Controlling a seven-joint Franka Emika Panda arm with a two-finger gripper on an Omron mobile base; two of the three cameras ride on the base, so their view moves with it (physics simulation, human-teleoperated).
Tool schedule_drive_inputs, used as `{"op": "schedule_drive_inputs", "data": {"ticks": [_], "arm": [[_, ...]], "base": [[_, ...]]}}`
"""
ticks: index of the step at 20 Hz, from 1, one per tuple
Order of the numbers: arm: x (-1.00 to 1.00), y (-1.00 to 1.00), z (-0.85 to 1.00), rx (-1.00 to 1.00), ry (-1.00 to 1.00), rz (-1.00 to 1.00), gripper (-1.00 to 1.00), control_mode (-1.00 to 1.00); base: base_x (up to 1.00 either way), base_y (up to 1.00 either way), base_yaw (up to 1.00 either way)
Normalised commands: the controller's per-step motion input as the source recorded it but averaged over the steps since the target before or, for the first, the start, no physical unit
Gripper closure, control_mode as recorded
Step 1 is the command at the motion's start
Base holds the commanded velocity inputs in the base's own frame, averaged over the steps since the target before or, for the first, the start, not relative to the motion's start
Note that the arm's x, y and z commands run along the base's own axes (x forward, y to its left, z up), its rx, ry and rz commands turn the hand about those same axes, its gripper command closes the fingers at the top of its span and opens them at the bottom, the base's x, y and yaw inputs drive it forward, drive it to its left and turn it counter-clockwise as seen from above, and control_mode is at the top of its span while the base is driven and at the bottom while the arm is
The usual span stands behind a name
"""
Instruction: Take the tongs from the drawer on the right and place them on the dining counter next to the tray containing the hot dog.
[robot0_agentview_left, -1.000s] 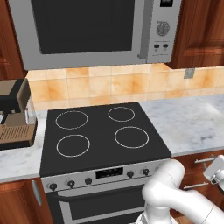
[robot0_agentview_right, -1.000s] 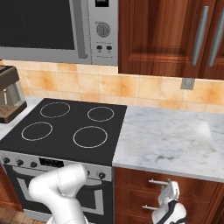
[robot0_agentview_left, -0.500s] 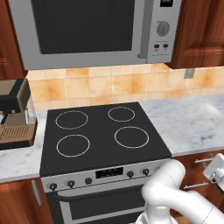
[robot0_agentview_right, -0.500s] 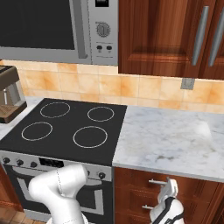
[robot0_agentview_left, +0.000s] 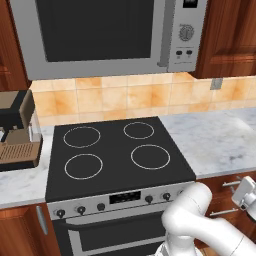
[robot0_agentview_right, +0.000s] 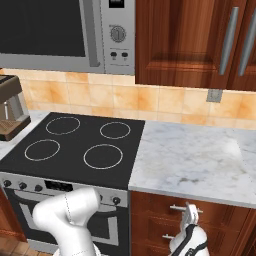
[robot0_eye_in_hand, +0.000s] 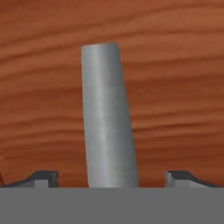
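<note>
Marble worktop (robot0_agentview_right: 200, 160) flanks black stove (robot0_agentview_right: 80, 150); end effector (robot0_eye_in_hand: 111, 179) spread wide astride grey drawer handle (robot0_eye_in_hand: 107, 118), seemingly untouched.

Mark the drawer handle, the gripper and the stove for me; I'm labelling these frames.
drawer handle (robot0_eye_in_hand: 107, 118): hand view, middle of the grey bar.
gripper (robot0_agentview_right: 189, 215): right base view, between its tips at the handle.
stove (robot0_agentview_left: 117, 152): left base view, bare black top between burners.

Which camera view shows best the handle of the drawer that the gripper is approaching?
The hand view: the grey drawer handle stands large between the open gripper tips, against the wood front. The right base view shows it small at the gripper. In the left base view I cannot tell which handle it is.
</note>
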Motion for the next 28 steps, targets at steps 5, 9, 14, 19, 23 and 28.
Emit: {"op": "schedule_drive_inputs", "data": {"ticks": [5, 9, 14, 19, 23, 28], "arm": [[0.27, 0.08, -0.01, -0.06, 0.05, 0.00, -1.00, -1.00], [0.20, 0.15, 0.00, -0.06, 0.05, 0.00, 1.00, -1.00], [0.00, 0.00, 0.00, 0.00, 0.00, 0.00, 1.00, -1.00], [0.00, 0.00, 0.00, 0.00, 0.00, 0.00, 1.00, -1.00], [-0.17, 0.00, 0.00, 0.00, 0.00, 0.00, 1.00, -1.00], [-0.94, -0.36, -0.12, 0.00, 0.00, 0.00, 1.00, -1.00]], "base": [[0.00, 0.00, 0.00], [0.00, 0.00, 0.00], [0.00, 0.00, 0.00], [0.00, 0.00, 0.00], [0.00, 0.00, 0.00], [0.00, 0.00, 0.00]]}}
